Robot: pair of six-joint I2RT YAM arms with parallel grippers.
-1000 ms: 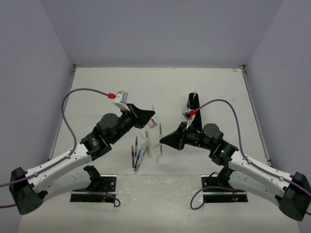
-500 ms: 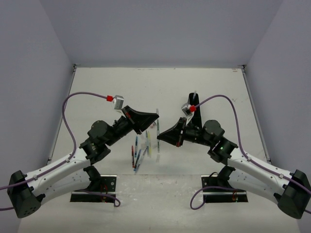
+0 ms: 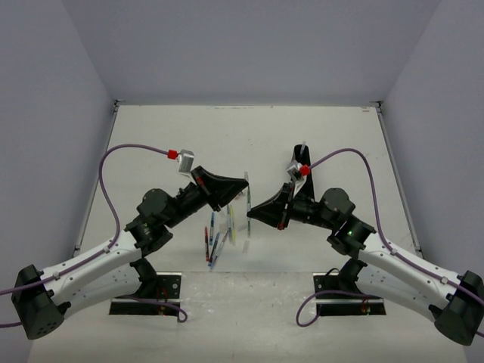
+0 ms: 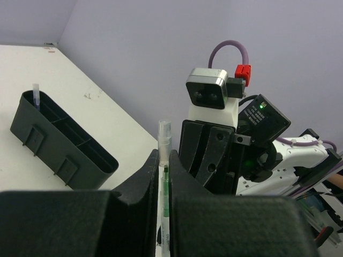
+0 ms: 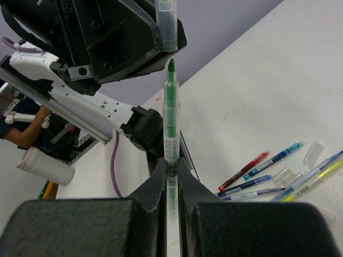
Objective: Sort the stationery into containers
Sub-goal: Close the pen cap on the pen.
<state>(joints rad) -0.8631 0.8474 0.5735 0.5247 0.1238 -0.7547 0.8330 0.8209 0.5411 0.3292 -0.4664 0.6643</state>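
Note:
My right gripper (image 5: 171, 166) is shut on a green marker (image 5: 171, 115), which stands upright with its bare tip up. Just above that tip hangs a clear cap (image 5: 165, 24), with a small gap between them. My left gripper (image 4: 164, 155) is shut on this cap (image 4: 164, 134), and the green marker (image 4: 165, 184) shows in the slit below it. In the top view the two grippers (image 3: 243, 183) (image 3: 253, 212) meet nose to nose above the table's middle. The black organiser tray (image 4: 59, 144) lies on the table; it is half hidden behind the right arm in the top view (image 3: 300, 160).
Several loose pens (image 3: 219, 236) lie on the table under and in front of the grippers: red, blue and yellow-green ones (image 5: 268, 171), with a couple of clear caps (image 5: 312, 152) beside them. A thin pale stick stands in the tray's far end (image 4: 35, 93).
The left gripper has risen a little with the cap, still close to the right gripper. The right arm has lifted the marker slightly. Little has moved in the last half second.

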